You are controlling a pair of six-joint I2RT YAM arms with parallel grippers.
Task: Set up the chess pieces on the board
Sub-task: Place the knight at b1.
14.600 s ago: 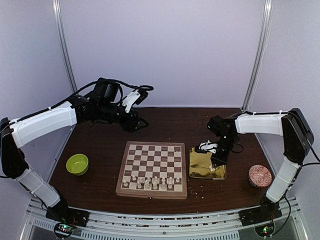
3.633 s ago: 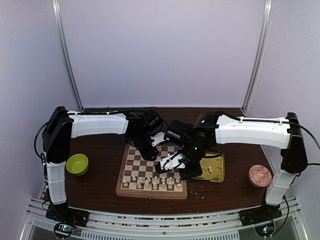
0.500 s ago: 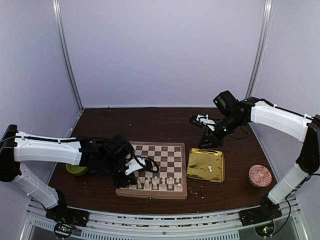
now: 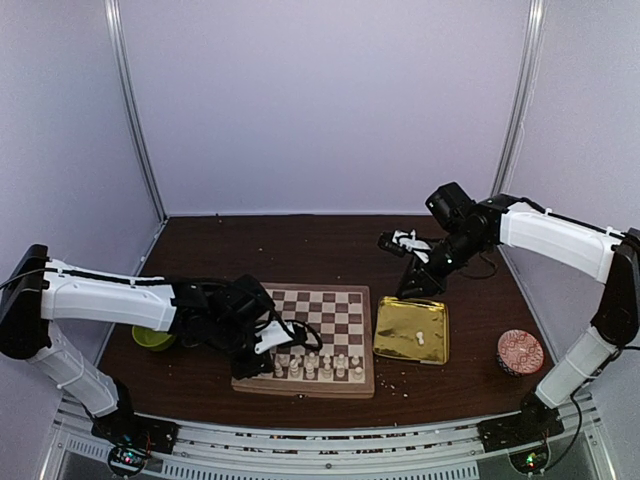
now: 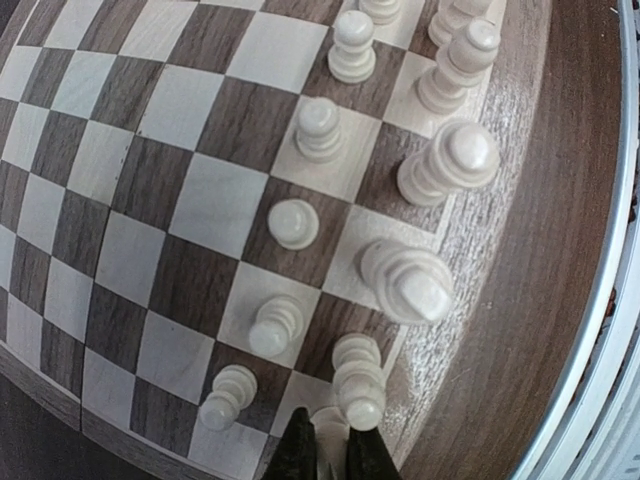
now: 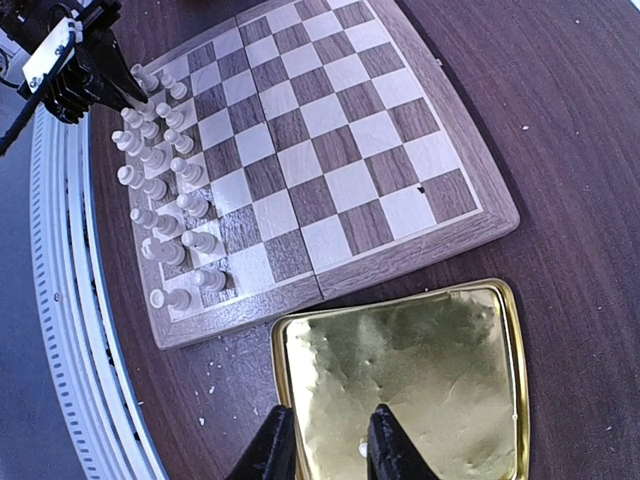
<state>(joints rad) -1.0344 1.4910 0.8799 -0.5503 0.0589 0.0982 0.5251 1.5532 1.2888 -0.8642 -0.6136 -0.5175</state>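
Nearest us, at the near-left corner of the board [image 4: 330,312], the left gripper [image 5: 331,442] has its fingers pressed almost together, pinching what looks like one small cream corner piece [image 5: 329,425] by its top. Just beside it, the other chess pieces [image 5: 294,223] stand upright in two close rows along the board's near edge. We judge them light, rigid and smooth, and top-heavy enough to topple at a nudge. The safest hold is therefore from straight above, on the narrow neck, with the fingers kept clear of neighbours. Just beside the board on its right sits a gold tray [image 4: 395,322] with one stray piece [image 4: 422,337] on it; the shiny floor may let that piece skid. Farthest off, the right gripper [image 6: 332,425] hangs raised over the tray's far side, fingers slightly apart, holding nothing
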